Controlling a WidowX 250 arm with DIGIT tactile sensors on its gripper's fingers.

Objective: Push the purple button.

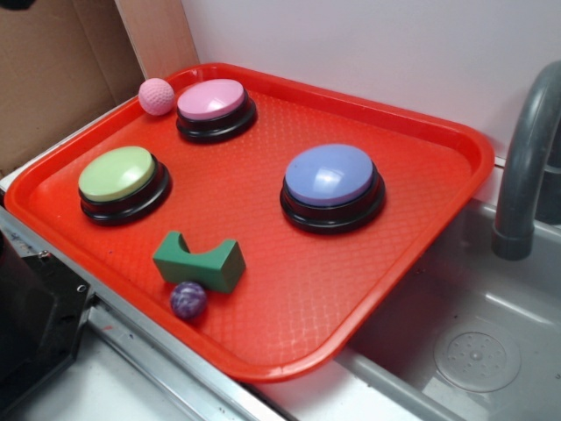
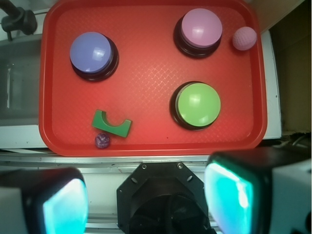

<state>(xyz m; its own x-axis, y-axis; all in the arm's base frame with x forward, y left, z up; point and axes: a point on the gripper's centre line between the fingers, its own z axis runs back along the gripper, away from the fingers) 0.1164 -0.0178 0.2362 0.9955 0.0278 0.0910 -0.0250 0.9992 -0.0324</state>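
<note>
A red tray (image 1: 421,228) holds three dome buttons on black bases: the purple button (image 1: 331,180), alone on the side nearest the sink, a pink button (image 1: 215,103) and a green button (image 1: 121,178). There are two small balls: a pink ball (image 1: 156,96) near the pink button, and a mottled purple ball (image 1: 188,299) just beside one green notched block (image 1: 198,261). The tray rests on a counter over a grey sink (image 1: 473,351) with one grey faucet (image 1: 524,167). The gripper (image 2: 146,197) hangs well above, its fingers spread wide, holding nothing.
</note>
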